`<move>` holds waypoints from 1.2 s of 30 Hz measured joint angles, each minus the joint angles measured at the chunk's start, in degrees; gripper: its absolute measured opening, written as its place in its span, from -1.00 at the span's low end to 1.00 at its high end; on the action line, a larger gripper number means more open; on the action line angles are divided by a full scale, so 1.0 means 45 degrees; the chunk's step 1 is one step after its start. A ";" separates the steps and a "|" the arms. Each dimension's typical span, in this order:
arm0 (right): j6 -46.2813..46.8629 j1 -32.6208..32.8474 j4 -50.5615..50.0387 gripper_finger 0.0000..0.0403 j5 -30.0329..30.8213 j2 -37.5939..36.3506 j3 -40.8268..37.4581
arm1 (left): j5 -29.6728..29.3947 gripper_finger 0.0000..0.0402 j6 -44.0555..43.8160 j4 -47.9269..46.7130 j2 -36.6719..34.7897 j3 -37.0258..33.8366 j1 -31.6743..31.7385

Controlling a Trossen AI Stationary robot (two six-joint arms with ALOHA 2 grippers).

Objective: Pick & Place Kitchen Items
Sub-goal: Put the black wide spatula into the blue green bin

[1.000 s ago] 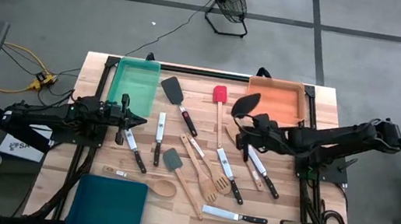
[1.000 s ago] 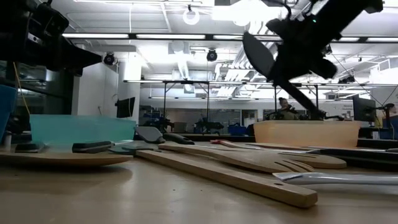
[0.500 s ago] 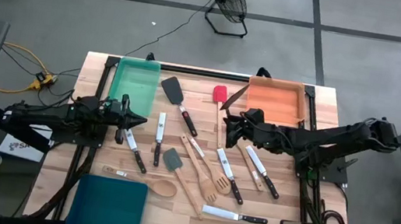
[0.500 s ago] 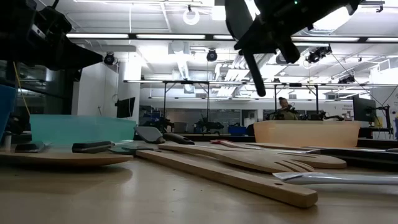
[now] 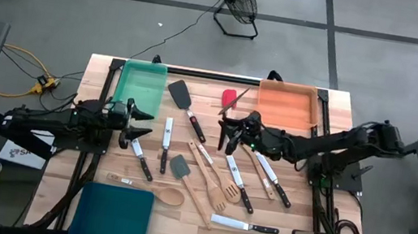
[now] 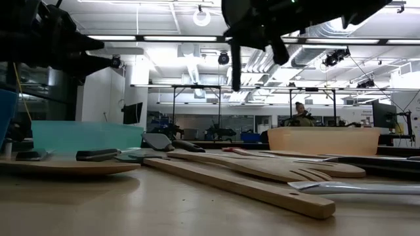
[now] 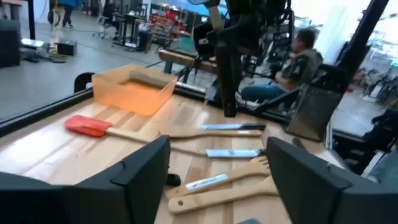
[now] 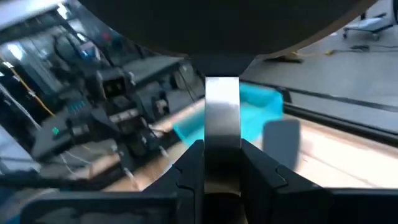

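Your right gripper (image 5: 233,130) is clamped on a black spoon (image 5: 226,136), held above the bench (image 5: 332,118) just beside the orange tray (image 5: 286,105). Your left gripper (image 5: 142,124) stands wide, empty, beside a knife (image 5: 139,156).
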 joint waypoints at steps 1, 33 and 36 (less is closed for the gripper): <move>0.0006 -0.0107 0.0420 -0.69 -0.0112 0.0148 0.0000 | 0.0003 0.36 -0.0157 0.0026 0.0121 0.0010 0.0002; 0.0000 -0.1107 0.0412 -0.69 0.0104 0.6929 0.8441 | -0.0717 0.41 0.2452 0.4327 0.4307 0.0005 0.0005; 0.0057 -0.1047 0.0420 -0.69 0.0815 0.7237 0.8971 | -0.1120 0.41 0.3389 0.4332 0.4307 0.0005 0.0007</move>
